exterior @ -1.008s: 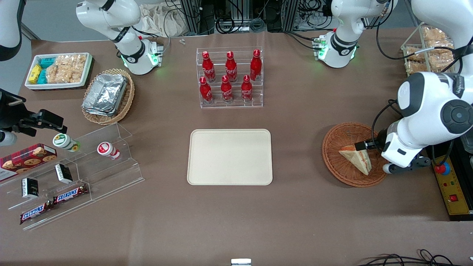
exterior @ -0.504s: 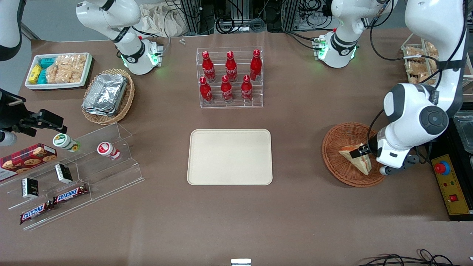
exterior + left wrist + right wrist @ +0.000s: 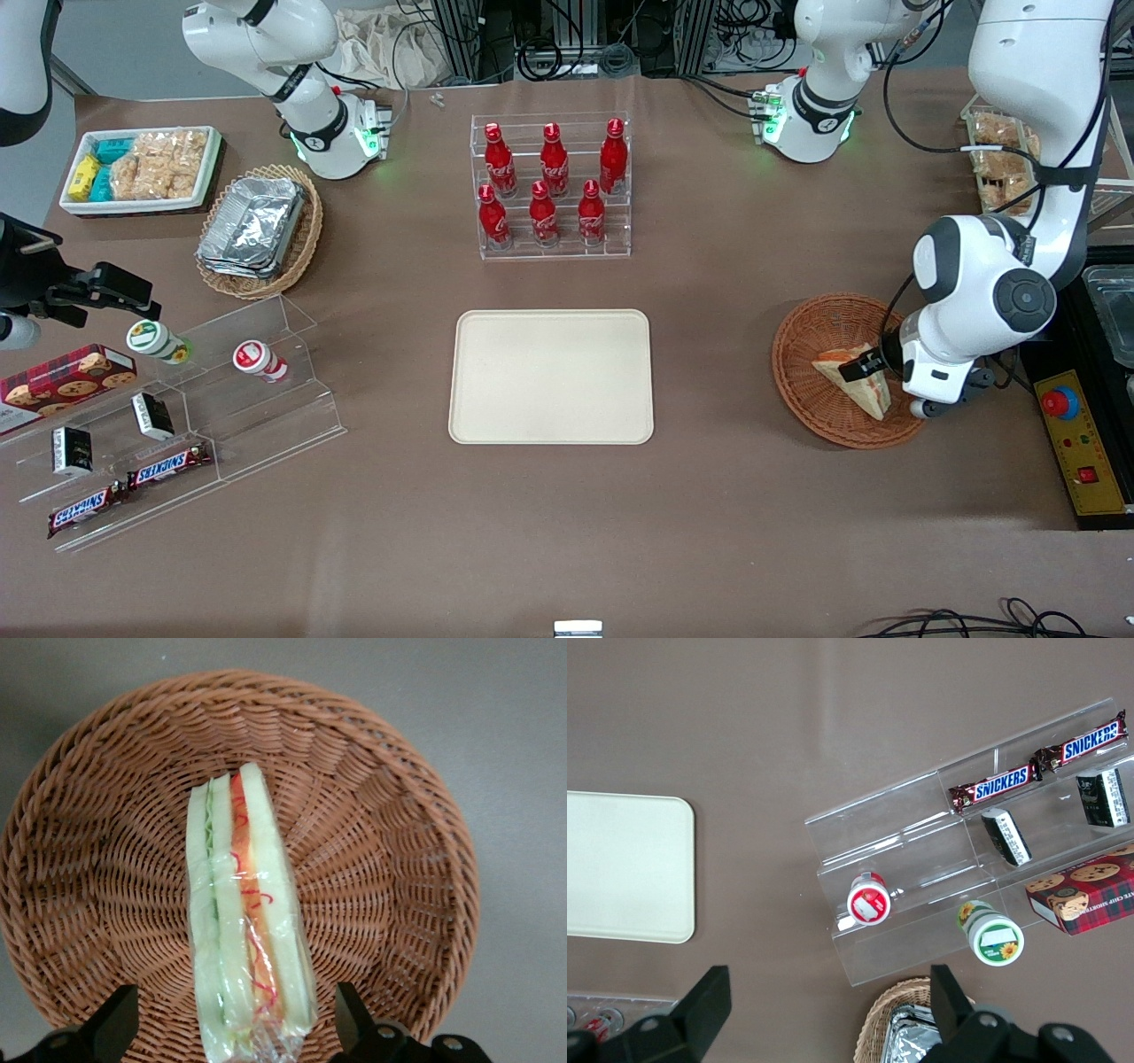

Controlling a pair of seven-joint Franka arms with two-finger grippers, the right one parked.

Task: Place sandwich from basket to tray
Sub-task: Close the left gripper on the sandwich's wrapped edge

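- Desk (image 3: pixel 726 496) is brown and carries everything, so it sits under the end effector like the rest.
- Tray (image 3: pixel 551 376) lies flat on the desk with nothing on it, well apart from the end effector, off toward the parked arm's end.
- Basket (image 3: pixel 802 341) sits directly under the end effector; the wrist view shows its woven rim (image 3: pixel 416 797) ringing the whole scene.
- Bottle rack (image 3: pixel 551 186) with red bottles stands farther from the front camera than the tray, well away from the end effector.
- Sandwich (image 3: pixel 846 379) is still in the basket, standing on edge, with its layered edge (image 3: pixel 244 921) facing up at the wrist camera, orange and green filling showing through the plastic wrap.
- End effector (image 3: pixel 866 365) is still above the basket, coming down toward the sandwich. It's released, not clenched: in the wrist view one dark fingertip (image 3: pixel 115 1020) sits on one side of the sandwich and the second on the other, each with a visible gap to the bread. So the sandwich runs below, between them, nothing gripped.
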